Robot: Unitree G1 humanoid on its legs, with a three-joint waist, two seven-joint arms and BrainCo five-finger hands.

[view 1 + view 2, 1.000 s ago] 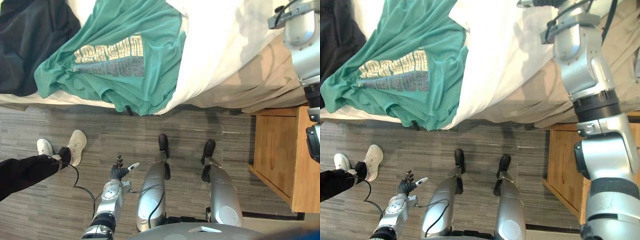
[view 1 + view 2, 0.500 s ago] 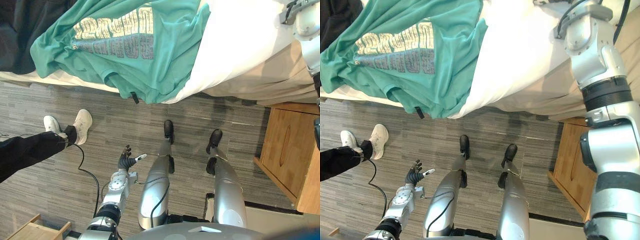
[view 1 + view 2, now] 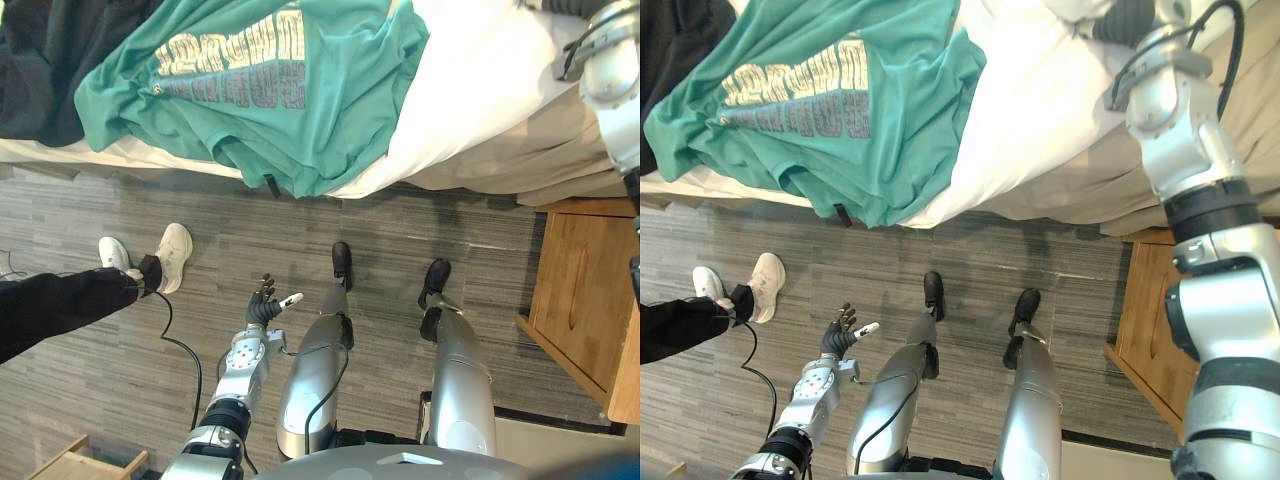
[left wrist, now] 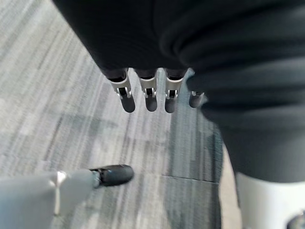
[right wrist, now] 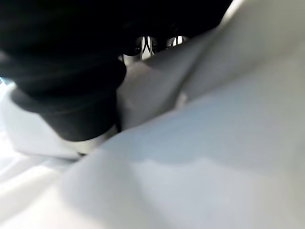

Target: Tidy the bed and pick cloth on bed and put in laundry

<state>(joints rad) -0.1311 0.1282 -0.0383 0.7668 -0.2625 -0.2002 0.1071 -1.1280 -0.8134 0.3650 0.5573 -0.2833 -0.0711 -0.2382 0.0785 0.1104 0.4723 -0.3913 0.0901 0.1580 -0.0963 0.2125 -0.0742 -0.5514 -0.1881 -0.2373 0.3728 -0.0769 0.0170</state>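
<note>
A teal printed T-shirt [image 3: 270,90] lies spread on the bed, its hem drooping over the near edge. Beside it, at the far left, lies a black garment [image 3: 40,70]. A white sheet [image 3: 480,80] covers the rest of the bed. My right arm stretches over that sheet, its dark wrist [image 3: 1122,17] at the upper edge. In the right wrist view my right hand [image 5: 71,62] is pushed into a raised fold of the white sheet [image 5: 214,143], which hides its grip. My left hand [image 3: 262,308] hangs open above the floor, its fingers [image 4: 147,98] straight and holding nothing.
A person's black-trousered leg [image 3: 60,305] and white shoes [image 3: 172,252] stand on the grey plank floor at the left. A wooden nightstand [image 3: 585,300] sits at the right, against the bed's tan side [image 3: 540,160]. A light wooden piece [image 3: 80,462] shows at the lower left.
The whole picture has shifted, so the camera moved. My right wrist has come further into sight at the upper edge over the sheet. The left hand hangs as before.
</note>
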